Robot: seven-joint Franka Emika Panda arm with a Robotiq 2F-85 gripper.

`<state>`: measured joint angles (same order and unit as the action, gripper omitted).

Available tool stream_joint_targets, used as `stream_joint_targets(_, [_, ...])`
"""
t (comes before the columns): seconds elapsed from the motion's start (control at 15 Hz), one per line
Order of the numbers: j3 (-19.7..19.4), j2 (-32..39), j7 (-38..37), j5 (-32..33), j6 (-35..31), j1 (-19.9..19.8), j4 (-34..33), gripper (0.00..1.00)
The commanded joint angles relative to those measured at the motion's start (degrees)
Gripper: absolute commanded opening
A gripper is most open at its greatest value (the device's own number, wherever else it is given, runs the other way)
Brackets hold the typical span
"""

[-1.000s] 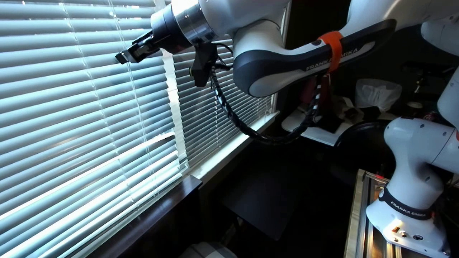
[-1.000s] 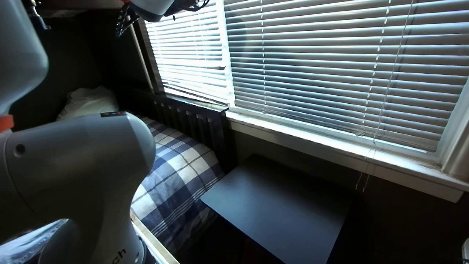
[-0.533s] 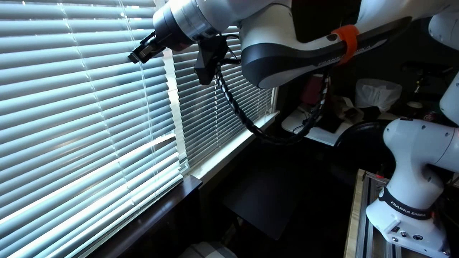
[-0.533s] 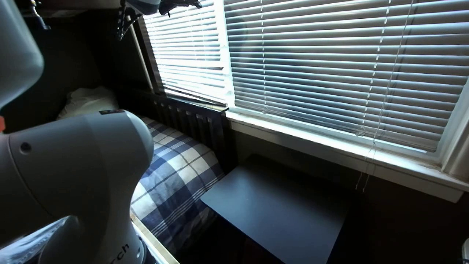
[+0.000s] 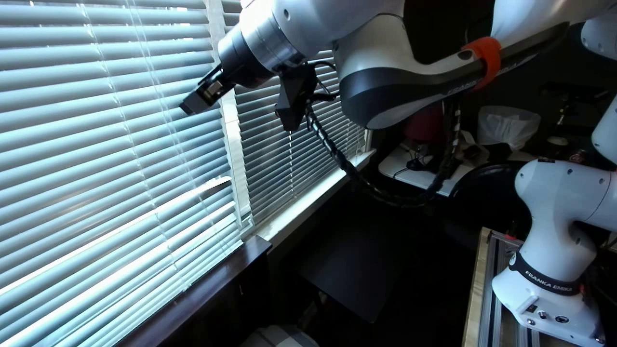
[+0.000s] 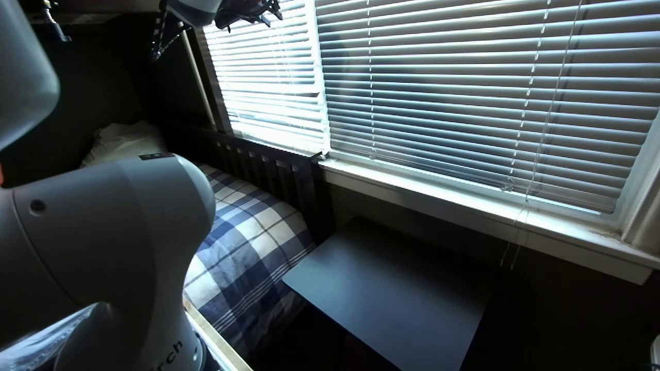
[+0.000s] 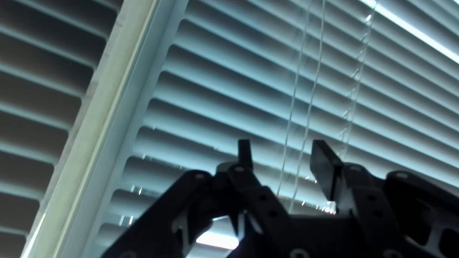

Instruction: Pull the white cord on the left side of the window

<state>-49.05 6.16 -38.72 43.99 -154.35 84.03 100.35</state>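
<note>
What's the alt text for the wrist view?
Open black hand at the bottom, with two strands of thin white cord showing in the gap of the hand; whether they actually sit inside it is unclear. White slatted blinds fill most of the background, and a pale window post slants along the left, with darker slats beyond it.

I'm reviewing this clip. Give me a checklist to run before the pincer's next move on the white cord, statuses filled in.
1. Pincer open: ok in the wrist view.
2. White cord lined up with the gap: ok, both strands show there in the wrist view.
3. Cord within the grasp: not ok; in an exterior view the fingers stand apart from it.
4. Fingers clear of the window frame: ok.
5. Fingers clear of the slats: cannot tell, depth unclear.
</note>
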Motion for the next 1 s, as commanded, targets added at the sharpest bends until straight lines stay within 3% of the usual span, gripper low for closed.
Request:
stream_joint_targets(0.0, [1.9,-7.0,2.9,-5.5,4.9,1.1,8.2,0.79])
stream_joint_targets(0.2, [1.7,-10.6,3.9,-9.6,7.7,0.4,13.8,0.99])
stream_joint_targets(0.33, [1.3,-13.7,4.3,-11.8,10.1,0.0,17.1,1.00])
stream_joint_targets(0.4, [12.3,-15.2,5.7,-14.4,10.8,-11.7,18.5,1.00])
stream_joint_targets(0.47, [14.1,-16.7,7.2,-17.2,10.9,-14.0,20.4,1.00])
stream_joint_targets(0.73, [29.0,-23.2,18.9,-34.7,13.3,-31.6,26.8,1.00])
stream_joint_targets(0.8, [21.0,-25.8,20.4,-36.2,14.3,-23.8,28.1,1.00])
stream_joint_targets(0.87, [32.3,-26.2,26.0,-43.0,14.2,-36.6,29.0,1.00])
stream_joint_targets(0.93, [32.8,-27.6,29.0,-46.8,15.2,-37.7,29.9,1.00])
